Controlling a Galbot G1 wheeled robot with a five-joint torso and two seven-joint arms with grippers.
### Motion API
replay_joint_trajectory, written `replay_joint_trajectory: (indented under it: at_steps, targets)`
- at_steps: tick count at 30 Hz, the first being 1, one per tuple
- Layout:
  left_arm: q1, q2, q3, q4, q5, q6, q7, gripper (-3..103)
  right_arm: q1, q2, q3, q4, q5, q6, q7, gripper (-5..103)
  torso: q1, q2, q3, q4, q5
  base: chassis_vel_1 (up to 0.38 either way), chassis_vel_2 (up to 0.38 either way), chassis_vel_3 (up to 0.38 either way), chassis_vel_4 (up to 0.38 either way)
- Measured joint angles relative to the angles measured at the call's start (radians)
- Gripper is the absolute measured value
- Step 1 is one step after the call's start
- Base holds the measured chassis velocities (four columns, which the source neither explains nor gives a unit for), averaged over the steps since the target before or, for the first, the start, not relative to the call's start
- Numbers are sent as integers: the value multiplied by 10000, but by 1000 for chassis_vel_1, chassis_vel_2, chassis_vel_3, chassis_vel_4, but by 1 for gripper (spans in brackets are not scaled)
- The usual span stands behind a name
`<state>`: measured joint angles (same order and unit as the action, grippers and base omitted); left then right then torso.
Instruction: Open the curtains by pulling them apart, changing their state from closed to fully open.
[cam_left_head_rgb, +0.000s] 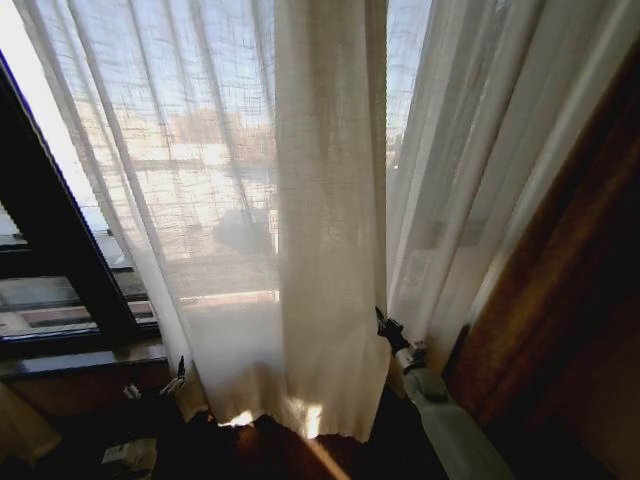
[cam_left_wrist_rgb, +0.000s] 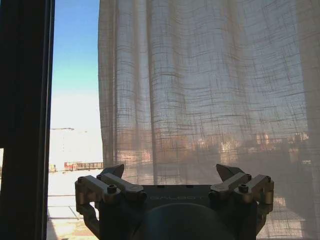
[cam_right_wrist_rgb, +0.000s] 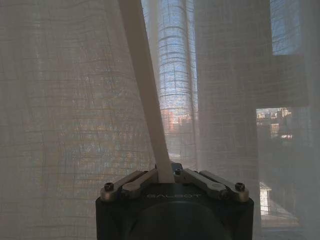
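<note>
A: Nearest the head camera was the right arm (cam_left_head_rgb: 455, 425), pale grey, rising from the lower right. Its right gripper (cam_left_head_rgb: 381, 318) sat at the vertical edge where the curtains (cam_left_head_rgb: 320, 200) met.

B: State of that gripper?

A: In the right wrist view the right gripper (cam_right_wrist_rgb: 165, 175) was closed down on a fold of fabric (cam_right_wrist_rgb: 145, 85). The pinched fold ran up from between the fingers (cam_right_wrist_rgb: 192, 177) as a narrow taut strip, tilted.

B: And the curtains themselves?

A: Sheer, cream, pleated, hanging to the floor across the window. Two panels in the head view: a wide one at centre and left, a second (cam_left_head_rgb: 470, 170) bunched toward the right. A narrow gap (cam_left_head_rgb: 405, 70) showed between them near the top, daylight coming through.

B: Left side?

A: The left gripper (cam_left_head_rgb: 178, 378) was low, just beside the left edge of the wide panel. The left wrist view showed the left gripper (cam_left_wrist_rgb: 170, 172) spread wide, nothing between its fingers (cam_left_wrist_rgb: 112, 172). Curtain edge (cam_left_wrist_rgb: 102, 100) hung beyond it; I could not tell whether they touched.

B: Surroundings?

A: Dark window frame (cam_left_head_rgb: 60, 240) at left, bare glass and blue sky (cam_left_wrist_rgb: 75, 45) past the curtain edge. Brown heavy curtain (cam_left_head_rgb: 570, 300) at right.
</note>
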<state>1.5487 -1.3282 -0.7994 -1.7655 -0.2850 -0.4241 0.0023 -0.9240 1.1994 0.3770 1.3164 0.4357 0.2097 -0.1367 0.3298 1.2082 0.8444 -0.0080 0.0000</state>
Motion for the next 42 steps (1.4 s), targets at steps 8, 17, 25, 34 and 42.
replay_joint_trajectory:
  at_steps: [8,17,25,34,42]
  targets:
    - [0,0,0,0,0,0,0,100,5,18,-20,-7,23,62,-49,0,0,0,0,0,-2,-377,-321,388,330]
    - [0,0,1,0,0,0,0,100,80,81,-63,-83,-293,374,127,0,-1,1,0,-1,1,-360,-303,357,318]
    - [0,-1,3,-1,1,0,3,100,17,74,-42,78,-375,394,98,0,-1,0,0,-3,1,-97,-108,91,88]
    - [0,2,-8,0,0,0,-4,100,-115,45,46,198,-160,209,38,0,-2,1,-1,0,0,18,14,-21,-6]
    - [0,1,-3,0,0,0,-3,100,-149,-18,145,180,-88,109,228,0,-2,0,-1,1,-2,-116,-108,104,116]
